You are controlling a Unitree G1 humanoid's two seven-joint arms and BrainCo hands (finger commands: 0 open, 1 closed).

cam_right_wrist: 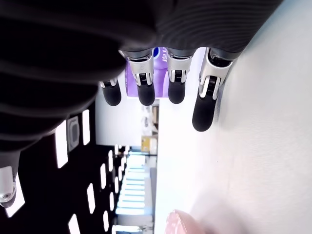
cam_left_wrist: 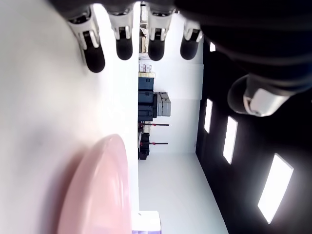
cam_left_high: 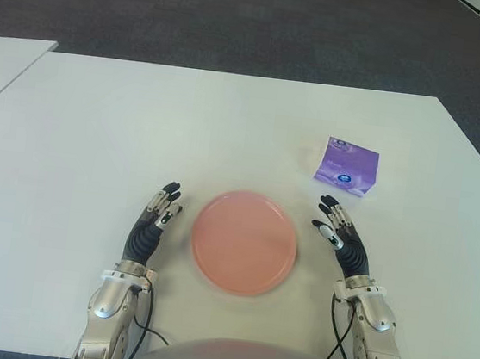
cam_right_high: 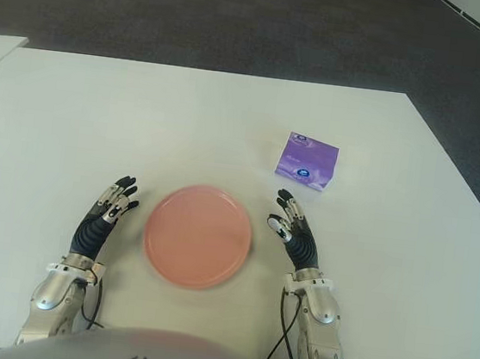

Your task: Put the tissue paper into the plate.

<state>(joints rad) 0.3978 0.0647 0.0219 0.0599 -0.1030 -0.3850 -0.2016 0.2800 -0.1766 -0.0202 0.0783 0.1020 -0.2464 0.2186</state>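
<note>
A white desk (cam_left_high: 142, 125) seen from above, with a round pink plate (cam_left_high: 244, 241) near its front edge, holding nothing. The left hand (cam_left_high: 154, 218) shows just left of the plate, fingers stretched out and relaxed, gripping nothing. The right hand (cam_left_high: 338, 232) shows just right of the plate, its fingers likewise extended and empty. A purple pack of tissue paper (cam_left_high: 346, 166) lies on the desk beyond the right hand, near its fingertips but apart from them, and to the right of the plate
</note>
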